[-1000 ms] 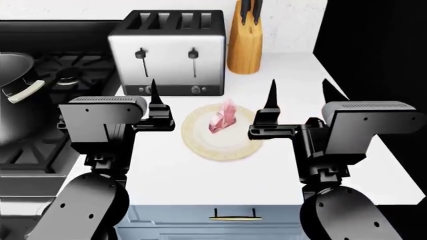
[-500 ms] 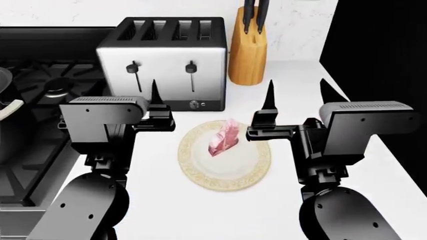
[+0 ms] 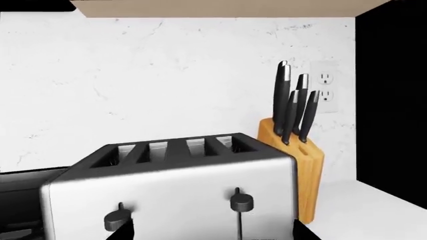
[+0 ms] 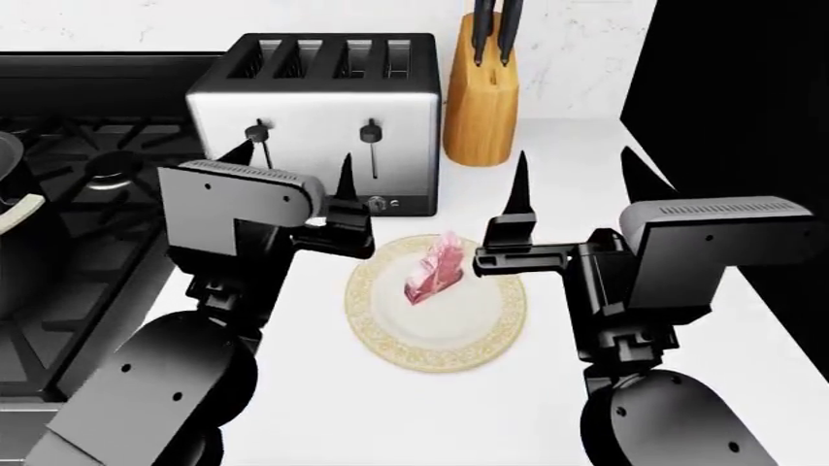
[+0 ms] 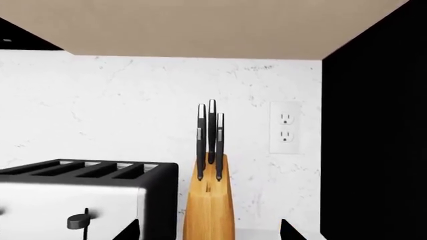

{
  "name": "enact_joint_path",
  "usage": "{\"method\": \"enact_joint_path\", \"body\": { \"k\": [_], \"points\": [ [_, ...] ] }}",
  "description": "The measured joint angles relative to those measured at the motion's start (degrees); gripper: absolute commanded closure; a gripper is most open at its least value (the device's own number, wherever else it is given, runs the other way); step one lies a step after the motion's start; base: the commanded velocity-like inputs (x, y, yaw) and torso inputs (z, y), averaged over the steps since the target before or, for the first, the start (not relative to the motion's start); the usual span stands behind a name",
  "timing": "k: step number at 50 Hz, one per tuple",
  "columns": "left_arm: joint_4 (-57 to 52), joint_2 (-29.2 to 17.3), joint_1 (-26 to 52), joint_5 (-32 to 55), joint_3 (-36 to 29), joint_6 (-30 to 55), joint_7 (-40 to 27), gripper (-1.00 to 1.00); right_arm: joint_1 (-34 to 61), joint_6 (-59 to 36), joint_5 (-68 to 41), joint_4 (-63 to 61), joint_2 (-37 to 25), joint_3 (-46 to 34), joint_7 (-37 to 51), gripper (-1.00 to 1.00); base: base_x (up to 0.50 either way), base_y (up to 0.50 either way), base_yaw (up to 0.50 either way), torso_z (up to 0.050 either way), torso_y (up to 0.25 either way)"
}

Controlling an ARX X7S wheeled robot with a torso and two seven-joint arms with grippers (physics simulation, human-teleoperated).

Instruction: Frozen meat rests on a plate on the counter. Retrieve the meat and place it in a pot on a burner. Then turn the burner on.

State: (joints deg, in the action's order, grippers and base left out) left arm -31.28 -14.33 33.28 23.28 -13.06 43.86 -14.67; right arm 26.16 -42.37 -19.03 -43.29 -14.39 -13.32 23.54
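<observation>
While both end effectors hover spread and empty, the reach-for-meat step is in hand. The frozen meat [image 4: 437, 269] stands on the plate [image 4: 388, 335] on the counter [image 4: 545, 388], between the left end effector [image 4: 295, 160] and right end effector [image 4: 573, 173], below fingertip level. Its long axis runs upright, tilting slightly. Next, one end effector must descend and straddle it.

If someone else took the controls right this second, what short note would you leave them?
Left tool: open, holding nothing, raised near the boxy silver toaster.
Right tool: open, holding nothing, raised by the plate.
Small pink raw meat chunk: on the round cream gold-rimmed plate, white counter.
Steel pot: barely visible at the stove's edge.
Done: nothing.
Left: grab meat, drop it in the pot, turn on the burner.
</observation>
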Motion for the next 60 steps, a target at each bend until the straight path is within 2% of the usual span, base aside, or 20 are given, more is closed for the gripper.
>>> {"method": "enact_joint_path", "body": {
  "k": [16,38,47,60],
  "points": [
    [-0.4,0.2,10.7,10.1,1.3,15.5,3.0,-1.00,0.4,-1.2,-0.8,-1.3,-0.4,0.0,0.7,-1.00,0.00,0.00,0.00,0.000,0.000],
    [0.8,6.3,20.5,26.6,8.1,38.2,-0.2,-1.00,0.7,-2.3,-2.0,-2.2,-0.7,0.6,1.6,-1.00,0.00,0.00,0.00,0.000,0.000],
    [3.1,6.6,22.3,31.5,9.9,41.8,-1.4,-1.00,0.9,-2.4,-2.4,-2.3,-0.8,0.6,1.9,-1.00,0.00,0.00,0.00,0.000,0.000],
    [7.4,4.0,23.4,34.3,9.3,41.0,0.4,-1.00,1.0,-2.3,-2.6,-2.1,-1.0,0.2,2.1,-1.00,0.00,0.00,0.00,0.000,0.000]
  ]
}}
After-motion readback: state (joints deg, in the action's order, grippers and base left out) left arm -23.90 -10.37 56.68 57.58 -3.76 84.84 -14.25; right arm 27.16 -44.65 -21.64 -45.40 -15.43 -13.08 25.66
